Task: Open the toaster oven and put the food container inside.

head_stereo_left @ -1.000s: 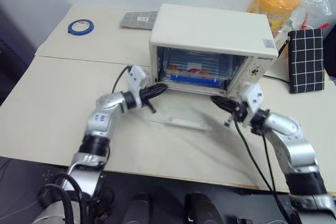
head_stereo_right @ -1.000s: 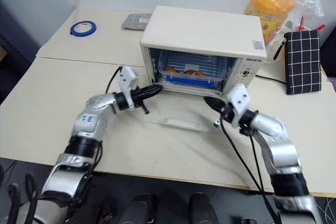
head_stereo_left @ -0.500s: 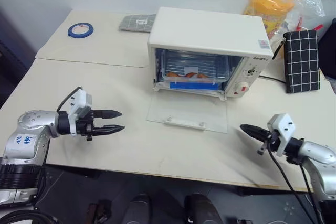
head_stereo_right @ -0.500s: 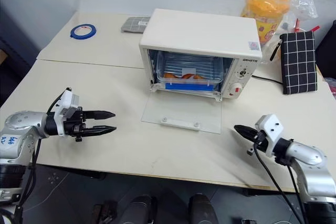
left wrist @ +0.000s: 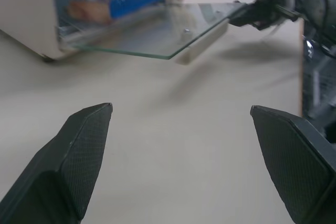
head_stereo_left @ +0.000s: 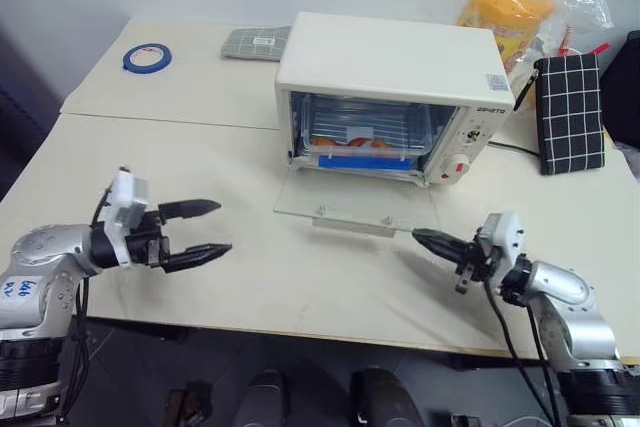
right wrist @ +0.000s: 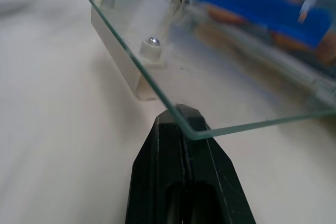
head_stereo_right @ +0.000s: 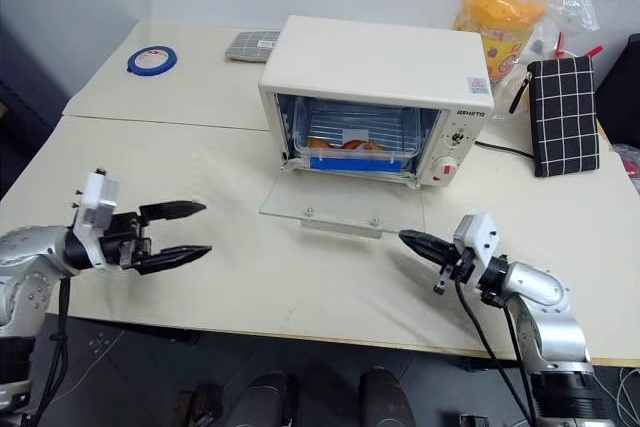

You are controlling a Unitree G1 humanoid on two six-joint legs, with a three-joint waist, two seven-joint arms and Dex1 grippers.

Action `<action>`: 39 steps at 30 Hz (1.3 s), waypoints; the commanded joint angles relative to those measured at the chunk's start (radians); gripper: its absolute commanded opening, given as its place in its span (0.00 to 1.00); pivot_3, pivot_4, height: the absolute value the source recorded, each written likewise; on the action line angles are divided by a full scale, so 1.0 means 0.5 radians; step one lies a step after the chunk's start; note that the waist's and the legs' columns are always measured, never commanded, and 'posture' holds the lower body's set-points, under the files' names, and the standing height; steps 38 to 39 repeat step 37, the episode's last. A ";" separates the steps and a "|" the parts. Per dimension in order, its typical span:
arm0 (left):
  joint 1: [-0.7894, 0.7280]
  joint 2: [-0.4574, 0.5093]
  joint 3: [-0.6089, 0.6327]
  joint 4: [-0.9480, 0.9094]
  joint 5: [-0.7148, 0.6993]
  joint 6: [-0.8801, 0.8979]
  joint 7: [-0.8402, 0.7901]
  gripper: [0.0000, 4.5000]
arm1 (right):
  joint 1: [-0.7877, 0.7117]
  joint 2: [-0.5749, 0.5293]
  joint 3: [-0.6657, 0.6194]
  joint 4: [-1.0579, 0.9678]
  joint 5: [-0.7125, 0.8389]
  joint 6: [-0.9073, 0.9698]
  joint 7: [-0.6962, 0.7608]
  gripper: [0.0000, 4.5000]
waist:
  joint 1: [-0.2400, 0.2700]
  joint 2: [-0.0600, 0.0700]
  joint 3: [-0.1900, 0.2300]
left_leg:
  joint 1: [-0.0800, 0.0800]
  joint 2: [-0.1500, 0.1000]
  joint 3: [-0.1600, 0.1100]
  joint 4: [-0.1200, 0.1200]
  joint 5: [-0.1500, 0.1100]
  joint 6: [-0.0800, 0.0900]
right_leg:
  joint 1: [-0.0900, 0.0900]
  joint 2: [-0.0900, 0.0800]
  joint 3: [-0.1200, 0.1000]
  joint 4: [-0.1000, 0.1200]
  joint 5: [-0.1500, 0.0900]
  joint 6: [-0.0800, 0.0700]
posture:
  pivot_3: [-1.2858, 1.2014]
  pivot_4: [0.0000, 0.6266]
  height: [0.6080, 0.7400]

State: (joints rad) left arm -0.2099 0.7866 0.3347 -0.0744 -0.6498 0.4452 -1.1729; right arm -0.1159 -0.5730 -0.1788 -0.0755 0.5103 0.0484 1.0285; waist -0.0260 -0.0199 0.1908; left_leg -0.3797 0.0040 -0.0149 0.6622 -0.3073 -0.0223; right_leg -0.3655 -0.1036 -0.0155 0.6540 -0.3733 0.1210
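Supporting surface: cream-white desk (head_stereo_left: 200,157), made up of a smaller rear-left section and a larger front section, joined along a seam parallel to the front edge.

Resting directly on the desk:
- Toaster oven (head_stereo_left: 400,62), near the middle of the rear edge, glass door lowered toward the front edge.
- Roll of blue tape (head_stereo_left: 147,56), lying flat near the rear-left corner.
- Grey checked cloth (head_stereo_left: 250,43), at the rear edge, just left of the oven.
- Clear bag with orange tub (head_stereo_left: 520,7), toward the rear-right corner.
- Black checked pouch (head_stereo_left: 572,112), near the right edge, beside the bag.
- Black cable (head_stereo_left: 515,150), between oven and pouch.
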 commanded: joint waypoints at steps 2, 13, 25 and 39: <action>0.044 -0.004 0.098 -0.141 -0.109 0.084 0.112 0.99 | -0.206 -0.063 -0.184 -0.145 0.233 0.171 -0.112 0.00 | -0.005 0.001 0.001 | 0.001 0.000 0.000 0.000 0.000 0.000 | 0.000 -0.003 0.000 0.000 0.000 0.000 | 0.52 0.24 1.00; -0.102 -0.066 -0.005 -0.118 -0.121 0.193 0.301 0.99 | -0.810 -0.039 -0.103 0.249 0.186 0.375 -0.216 0.00 | 0.000 0.003 0.002 | -0.005 -0.004 0.000 -0.005 0.000 0.001 | -0.004 -0.007 -0.003 0.000 0.000 0.000 | 0.52 0.24 1.00; 0.159 0.054 0.064 0.147 0.230 -0.447 0.048 1.00 | 0.235 -0.349 -0.448 -0.572 0.132 0.238 0.042 0.62 | -0.007 0.003 0.002 | -0.018 -0.009 0.002 -0.001 0.000 0.003 | -0.015 -0.008 -0.007 -0.001 0.000 0.001 | 0.52 0.24 1.00; 0.439 0.040 0.074 0.083 0.341 -0.655 0.101 1.00 | 0.650 -0.254 -0.340 -0.516 -0.021 -0.167 0.184 1.00 | 0.002 0.004 0.002 | -0.006 -0.009 -0.001 -0.001 -0.004 0.014 | -0.002 -0.015 0.000 -0.005 0.001 0.002 | 0.52 0.24 1.00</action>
